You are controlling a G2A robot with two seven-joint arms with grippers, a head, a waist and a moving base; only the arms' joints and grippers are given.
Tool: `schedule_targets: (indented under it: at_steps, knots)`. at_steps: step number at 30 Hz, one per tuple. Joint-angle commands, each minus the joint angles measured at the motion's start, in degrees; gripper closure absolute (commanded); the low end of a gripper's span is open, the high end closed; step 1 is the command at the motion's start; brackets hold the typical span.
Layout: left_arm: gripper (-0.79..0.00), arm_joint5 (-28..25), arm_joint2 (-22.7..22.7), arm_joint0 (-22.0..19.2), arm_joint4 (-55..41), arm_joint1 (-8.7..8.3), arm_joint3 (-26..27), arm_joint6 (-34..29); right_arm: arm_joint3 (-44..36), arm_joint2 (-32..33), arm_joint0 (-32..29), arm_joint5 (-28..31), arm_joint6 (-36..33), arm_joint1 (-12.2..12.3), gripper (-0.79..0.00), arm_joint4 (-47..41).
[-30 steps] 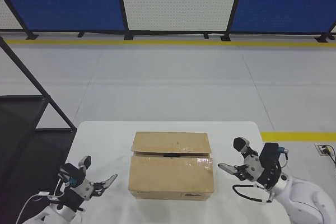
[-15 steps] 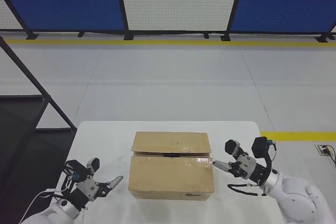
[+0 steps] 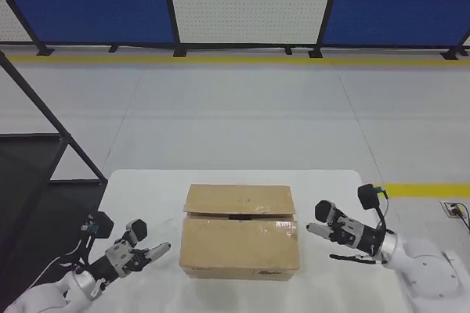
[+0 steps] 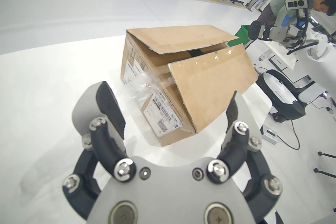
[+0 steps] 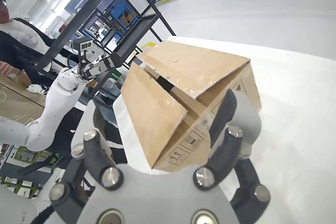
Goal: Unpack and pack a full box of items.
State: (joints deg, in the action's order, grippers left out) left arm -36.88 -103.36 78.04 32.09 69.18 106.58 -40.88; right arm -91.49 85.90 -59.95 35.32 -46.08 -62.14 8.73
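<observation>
— Where does the cardboard box (image 3: 240, 231) sit from the grippers?

— Between them, on the white table (image 3: 141, 192). The left gripper (image 3: 150, 241) points at one end of it, the right gripper (image 3: 316, 220) at the other.

— What are the fingers doing?

— Both pairs are spread wide and hold nothing. In the left wrist view the two dark pads (image 4: 109, 101) frame the near end of the box with table showing in front of them. The right gripper's fingers (image 5: 231, 104) are spread the same way around the opposite end.

— Is either gripper touching the box?

— No. The left one is near its end but clearly apart. The right one is just beside the upper corner of its end, with a thin strip of table between.

— What does the box look like from each tool?

— It stands upright. Its two top flaps (image 4: 183, 36) are folded down loosely, with a dark slit between them. The end ahead of the left gripper carries a white barcode label (image 4: 164, 114) and some crumpled clear tape (image 4: 141, 83). The end ahead of the right gripper shows small printed handling marks.
</observation>
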Motion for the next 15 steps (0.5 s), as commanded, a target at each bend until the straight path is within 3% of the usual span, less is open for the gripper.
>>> schedule_targets:
  at_steps: [1, 7, 15]
  knots:
    - [-0.785, 0.2, 0.4, 0.3, -0.3, 0.00, -0.1, -0.1, -0.4, -0.7, -0.5, -0.6, 0.3, 0.0, -0.785, -0.4]
    - [-0.785, 4.9, 1.1, -0.2, -10.9, -0.58, -0.8, -4.7, 1.5, -2.9, 1.2, -5.9, -1.8, 0.1, -0.785, -1.1]
    - [-0.785, 11.4, -0.4, -3.0, -25.8, -1.86, -4.2, -13.5, 6.0, -5.9, 3.8, -6.7, -6.6, 0.1, -0.785, -7.6]
